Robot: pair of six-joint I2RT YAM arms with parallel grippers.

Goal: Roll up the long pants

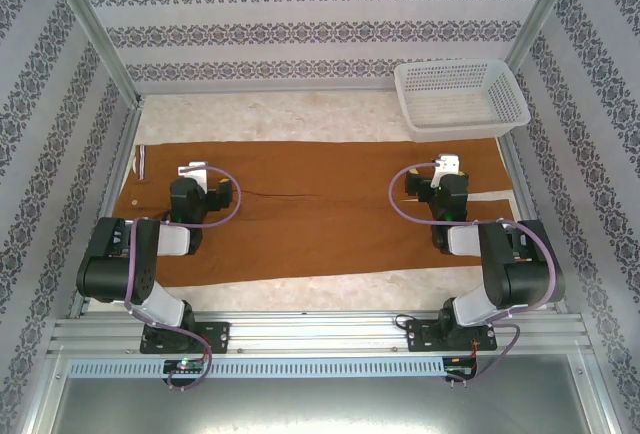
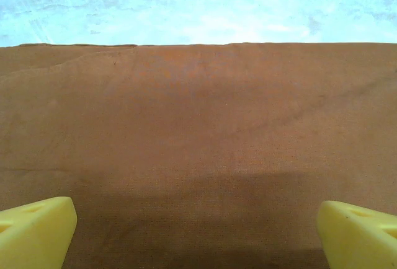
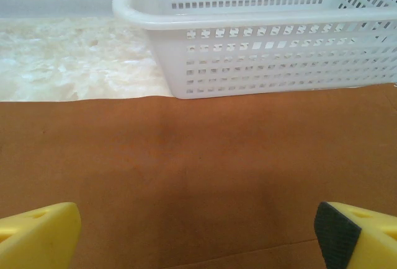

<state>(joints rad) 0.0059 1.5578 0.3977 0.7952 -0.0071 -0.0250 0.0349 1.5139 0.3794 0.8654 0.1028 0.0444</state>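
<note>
Patterned walls (image 1: 300,14) enclose pale marbled desk (image 1: 300,114). Pants (image 1: 320,209) lie flat across desk's middle, nearly wall to wall; long axis left-right, waist at left, hems at right, split between legs running along centre. White slotted basket (image 1: 460,99) in far right corner, near side meeting pants' far edge, straight ahead of right arm (image 1: 500,264). Left arm (image 1: 150,254) also reaches over cloth. Left jaws wide apart above fabric, yellow fingertips (image 2: 34,232) empty. Right jaws equally apart, fingertips (image 3: 37,232) over cloth. Pale button (image 1: 135,201) at waist.
</note>
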